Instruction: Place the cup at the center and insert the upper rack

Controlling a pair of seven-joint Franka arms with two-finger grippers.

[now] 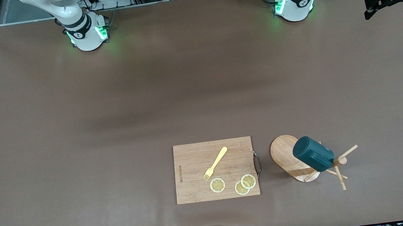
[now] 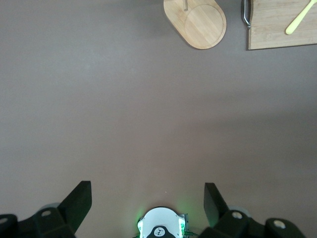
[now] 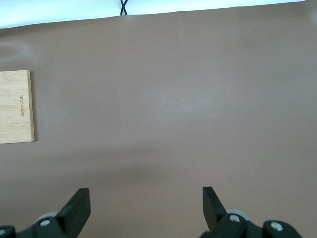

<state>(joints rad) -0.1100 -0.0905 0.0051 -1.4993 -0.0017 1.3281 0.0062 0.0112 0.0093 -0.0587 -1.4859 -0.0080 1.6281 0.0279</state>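
Looking at the left end effector (image 2: pixel 147 204) first: it's released, both black fingers (image 2: pixel 78 202) spread wide with nothing between them. It hangs over bare brown worktop (image 2: pixel 124 109), and the left arm's base (image 2: pixel 161 229) with its green light shows in the gap between the fingers. The right end effector (image 3: pixel 144 207) is the same deal, let go and wide apart, nothing in it, over bare worktop, and its wrist view catches just one end of the cutting board. The right arm is just waiting up there, while the left one is moving.

Moving outward, everything of interest sits in the lower part of the front view, well apart from both bases (image 1: pixel 88 34) along the top edge. The cup (image 1: pixel 314 158), a dark teal one, is up on the bamboo mug tree (image 1: pixel 286 154), tilted over with its flat bottom toward the camera, so I can't see its inside or its handle. It looks hung on one of the pegs (image 1: pixel 348 151) near the top of the post (image 1: pixel 342 161), but the exact peg is hidden by the cup. The tree stands on its oval base, toward the left arm's end of the worktop.

Just beside the tree, toward the right arm's end, lies the cutting board (image 1: pixel 192 161) with its metal handle (image 1: pixel 257 164) facing the tree. On the board there's a yellow fork (image 1: pixel 216 163), and three lemon slices (image 1: pixel 217 185) nearer the camera than the fork, two of them overlapping.
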